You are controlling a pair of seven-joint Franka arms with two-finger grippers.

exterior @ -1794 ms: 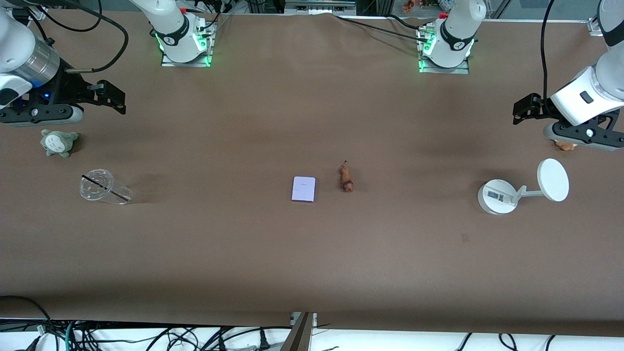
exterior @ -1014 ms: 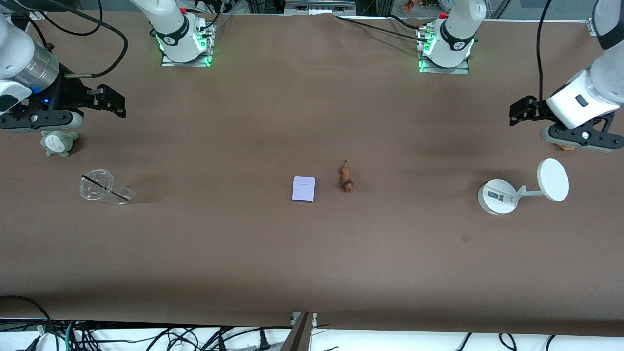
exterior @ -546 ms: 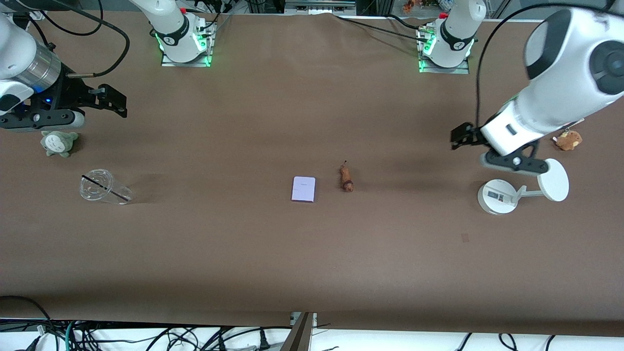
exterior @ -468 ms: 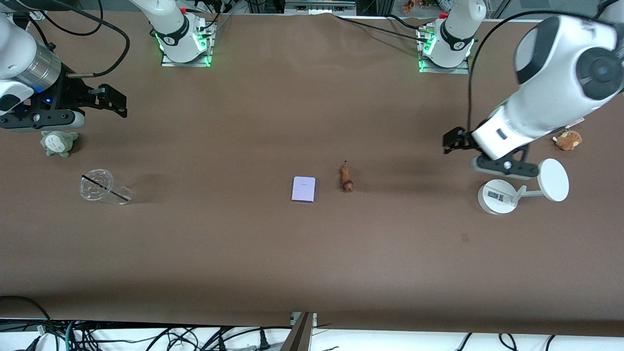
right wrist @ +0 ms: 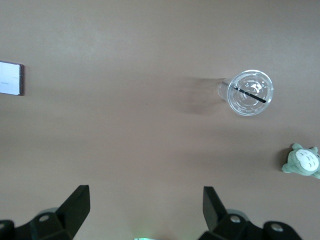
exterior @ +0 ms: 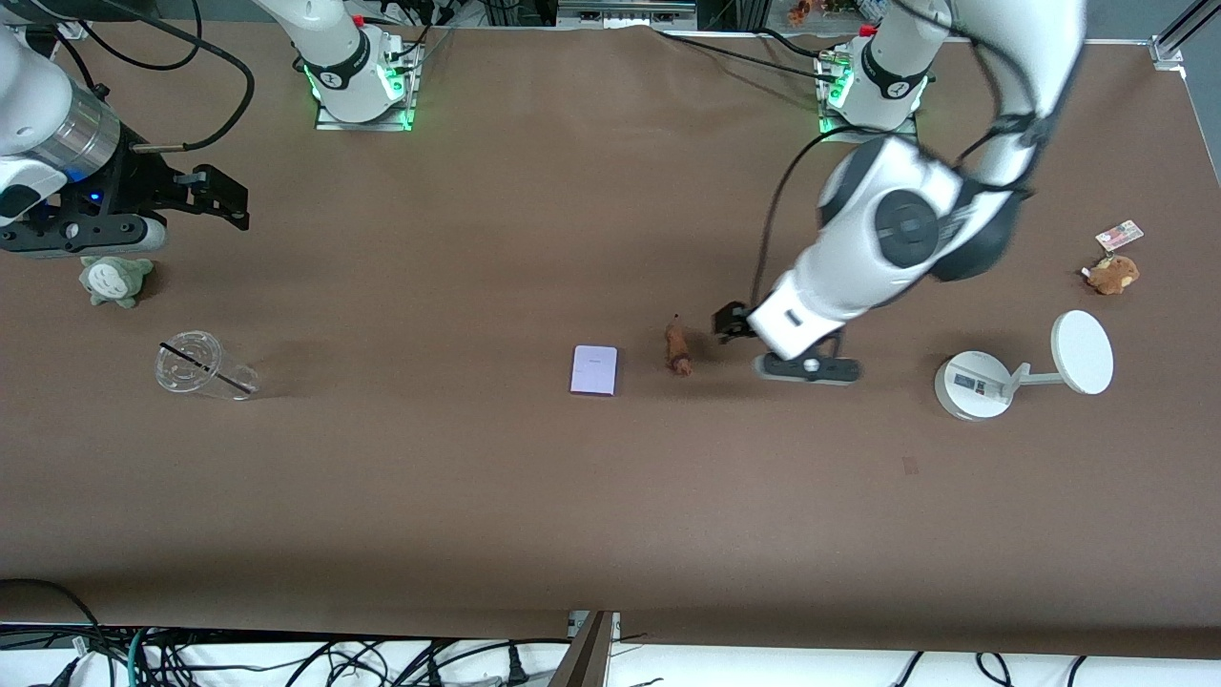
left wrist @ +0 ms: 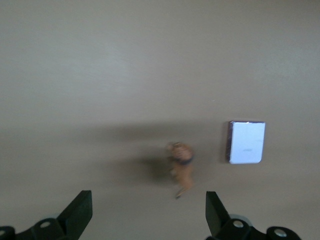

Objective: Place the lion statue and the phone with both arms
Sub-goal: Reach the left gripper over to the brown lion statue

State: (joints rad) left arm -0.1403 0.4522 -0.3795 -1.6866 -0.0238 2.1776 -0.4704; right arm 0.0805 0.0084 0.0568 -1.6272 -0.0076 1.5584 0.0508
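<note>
The lion statue (exterior: 678, 349) is a tiny brown-orange figurine lying mid-table; it also shows in the left wrist view (left wrist: 181, 166). The phone (exterior: 594, 370) is a flat pale lavender rectangle beside it, toward the right arm's end; it shows in the left wrist view (left wrist: 246, 142) and at the edge of the right wrist view (right wrist: 11, 78). My left gripper (exterior: 733, 322) is open and empty, just beside the lion statue toward the left arm's end (left wrist: 148, 220). My right gripper (exterior: 221, 195) is open and empty, waiting at the right arm's end (right wrist: 145, 212).
A clear plastic cup (exterior: 202, 366) stands upright and a grey-green plush (exterior: 114, 279) sits near the right gripper. A white round-based stand (exterior: 1021, 367), a fuzzy brown plush (exterior: 1111, 274) and a small card (exterior: 1118, 234) are at the left arm's end.
My left arm has swung from the left arm's end of the table to the middle, bringing its open gripper beside the lion statue. The right arm has barely moved.
</note>
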